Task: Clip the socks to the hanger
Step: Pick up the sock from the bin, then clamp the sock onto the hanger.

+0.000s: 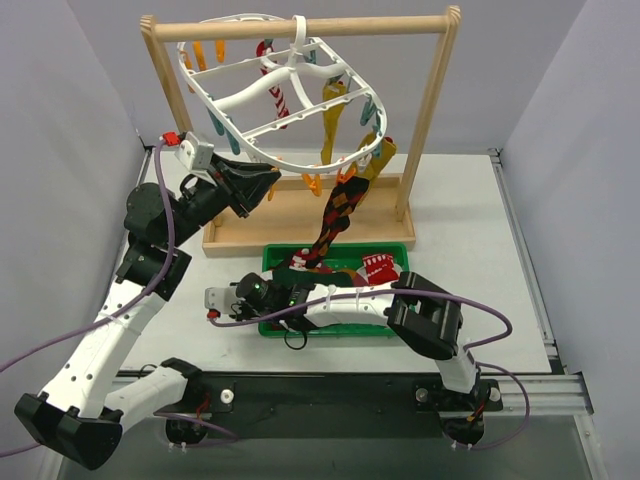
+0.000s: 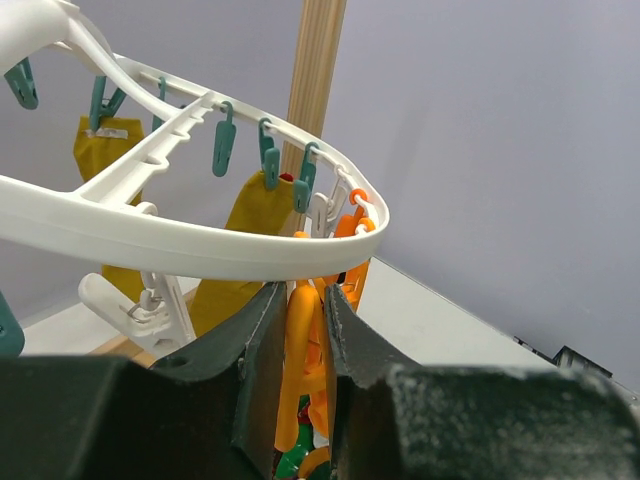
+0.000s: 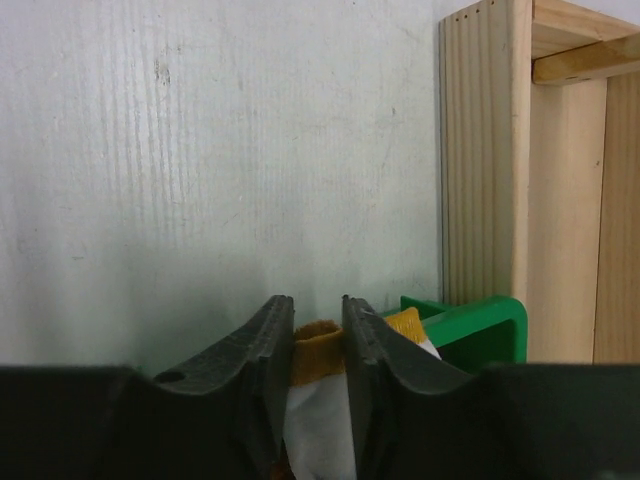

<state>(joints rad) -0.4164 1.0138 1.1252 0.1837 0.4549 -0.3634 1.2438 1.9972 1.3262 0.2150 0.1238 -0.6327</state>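
Grey walls enclose a white table [image 1: 470, 230] carrying one wooden rack [image 1: 300, 25], one hanger [image 2: 200, 250] and one green bin [image 1: 340, 248]. Four socks look clipped: one striped sock [image 1: 277, 97], two yellow socks [image 2: 235, 225], one diamond sock [image 1: 336, 215]. The left gripper [image 2: 300, 290] pinches an orange clip [image 2: 300, 345] under the hanger's near rim. The right gripper [image 3: 318, 305], at the bin, nips an ochre-cuffed sock [image 3: 318, 400]; that clip lies toward 12 o'clock, higher up.

At the back of the table [image 1: 470, 230], the rack [image 1: 432, 120]; hooked on its top bar, the hanger [image 1: 250, 93], with several socks [image 1: 333, 120] below its right half; just in front of the rack base, the bin [image 1: 392, 246], more socks inside; at the hanger's near left rim, the left gripper [image 2: 305, 300] around a clip [image 2: 300, 350]; over the bin's left end, the right gripper [image 3: 318, 310] around one sock [image 3: 318, 400].
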